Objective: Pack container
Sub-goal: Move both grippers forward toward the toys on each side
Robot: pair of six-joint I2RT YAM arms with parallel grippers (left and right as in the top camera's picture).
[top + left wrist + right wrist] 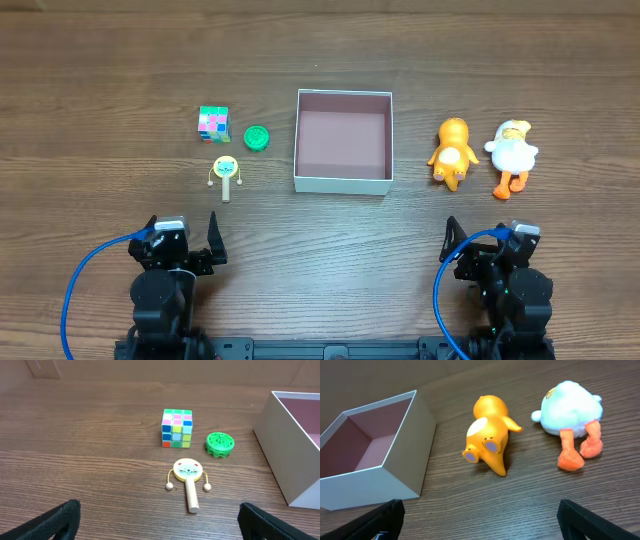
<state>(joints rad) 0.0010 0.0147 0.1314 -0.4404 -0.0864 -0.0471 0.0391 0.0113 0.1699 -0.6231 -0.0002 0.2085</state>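
Observation:
The container (343, 183), a square white box with a pink-brown inside, stands empty at the table's middle; it also shows in the left wrist view (280, 455) and the right wrist view (410, 450). Left of it lie a pastel puzzle cube (213, 123) (177, 427), a green round toy (257, 136) (220, 444) and a small cat-face rattle drum (226, 173) (188, 476). Right of it lie an orange toy animal (452, 152) (489, 434) and a white plush duck (512, 152) (570, 415). My left gripper (182, 245) (159, 522) and right gripper (492, 243) (480, 520) are open and empty near the front edge.
Blue cables loop beside both arm bases at the table's front edge (75, 290) (440, 295). The wooden table (320, 40) reaches past the toys at the back.

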